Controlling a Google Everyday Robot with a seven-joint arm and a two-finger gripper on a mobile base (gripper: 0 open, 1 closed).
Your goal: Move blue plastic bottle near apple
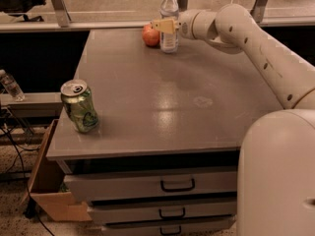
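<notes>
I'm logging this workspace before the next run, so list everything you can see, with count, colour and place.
bottle: one, clear bluish with white cap, upright at the table's far edge
apple: one, red-orange, just left of the bottle
can: one, green, upright near the table's front left corner
table: one, grey
drawers: three, grey with dark handles, under the table
cardboard box: one, brown, on the floor, left
small bottle: one, clear, off the table, far left
arm: one, white, reaching in from the right
gripper: one, yellowish, at the bottle's side
</notes>
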